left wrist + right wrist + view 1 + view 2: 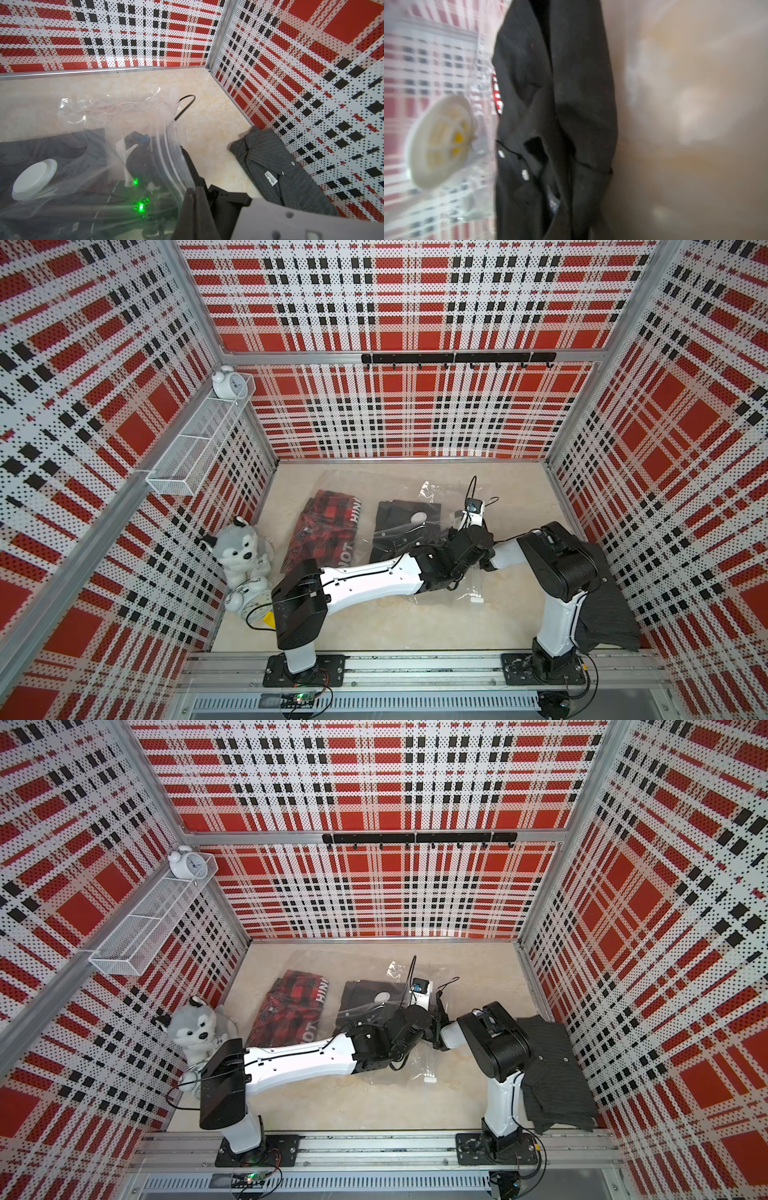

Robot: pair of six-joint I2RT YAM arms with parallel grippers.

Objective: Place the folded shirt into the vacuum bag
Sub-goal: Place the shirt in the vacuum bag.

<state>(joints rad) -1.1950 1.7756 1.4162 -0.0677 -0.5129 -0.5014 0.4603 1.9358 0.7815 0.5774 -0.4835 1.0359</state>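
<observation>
Item: folded black shirt (390, 539), likely limp and light, best gripped at its fold, inside slippery vacuum bag (434, 491); left gripper (194, 191) pinches bag lip, right gripper (135, 162) closed, hold unseen.

Clear vacuum bag (135, 108), seemingly black shirt (560, 93)

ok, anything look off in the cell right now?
Nothing spilled or damaged. One oddity: the grey striped shirt lies outside the vacuum bag, pushed against the side wall beside the right arm, though the black shirt and red plaid shirt appear bagged.
</observation>
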